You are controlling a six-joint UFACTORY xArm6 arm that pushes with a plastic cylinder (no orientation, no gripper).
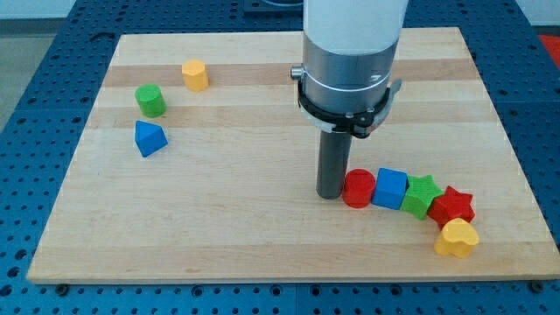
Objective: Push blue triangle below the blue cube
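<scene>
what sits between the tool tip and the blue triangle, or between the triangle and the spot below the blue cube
Nothing visible. My tip sits beside the red cylinder, far to the right of the blue triangle, with bare board between. The stretch toward the spot below the blue cube is also clear.

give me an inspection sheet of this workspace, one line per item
surface: wooden board, lying on a blue perforated table
job's things: blue triangle at the view's left; blue cube at the view's right, in a touching row
clutter: green cylinder and yellow block near the triangle; red cylinder, green star, red star, yellow heart in the row
grippers: none; my tip is against the red cylinder's left side, far from the triangle
cables: nothing seen
surroundings: grey areas beyond the table at the upper corners, something red at the upper right edge
</scene>
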